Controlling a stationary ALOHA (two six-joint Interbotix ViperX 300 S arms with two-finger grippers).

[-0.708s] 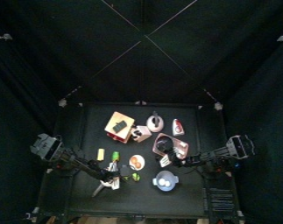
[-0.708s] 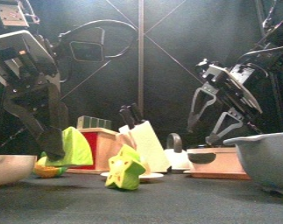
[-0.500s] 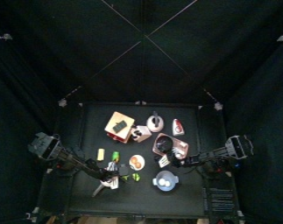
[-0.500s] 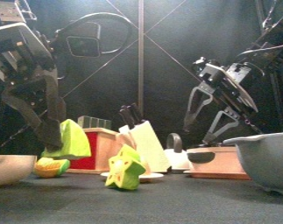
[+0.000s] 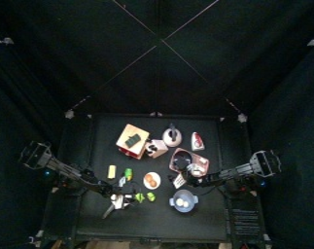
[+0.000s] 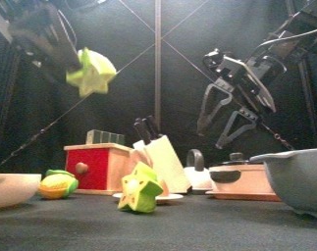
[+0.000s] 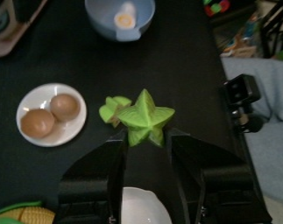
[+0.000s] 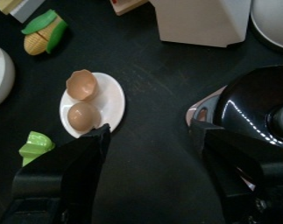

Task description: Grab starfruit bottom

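Lifted higher now, left gripper [image 7: 146,144] jaws clamp the starfruit [image 7: 145,117]; right's gape.

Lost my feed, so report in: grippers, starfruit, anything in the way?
Left gripper shut on starfruit, high above the table. Right gripper open, empty, hovering. Nothing blocking the left arm.
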